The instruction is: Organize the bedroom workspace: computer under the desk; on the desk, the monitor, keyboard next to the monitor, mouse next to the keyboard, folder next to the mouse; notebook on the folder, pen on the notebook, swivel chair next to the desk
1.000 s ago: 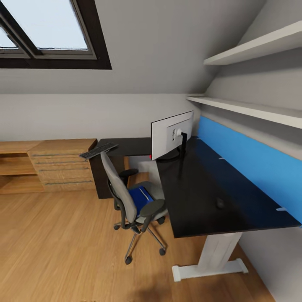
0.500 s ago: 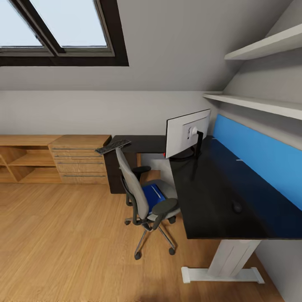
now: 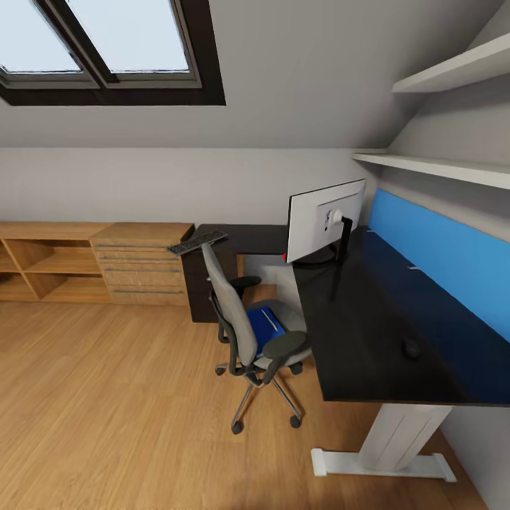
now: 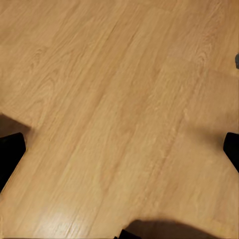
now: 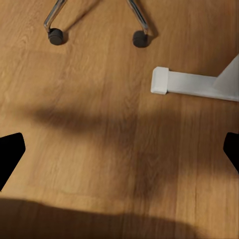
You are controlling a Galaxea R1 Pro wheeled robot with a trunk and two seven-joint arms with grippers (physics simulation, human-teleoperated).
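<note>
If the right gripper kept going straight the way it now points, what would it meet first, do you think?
Most likely the bare oak plank floor, short of the desk's white foot and the swivel chair's black casters. Nothing seems to lie between, though depth is unclear.

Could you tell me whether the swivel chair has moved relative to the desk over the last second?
No. The whole head view has shifted, so the camera moved. The swivel chair keeps its place beside the desk, with the folder on its seat.
</note>
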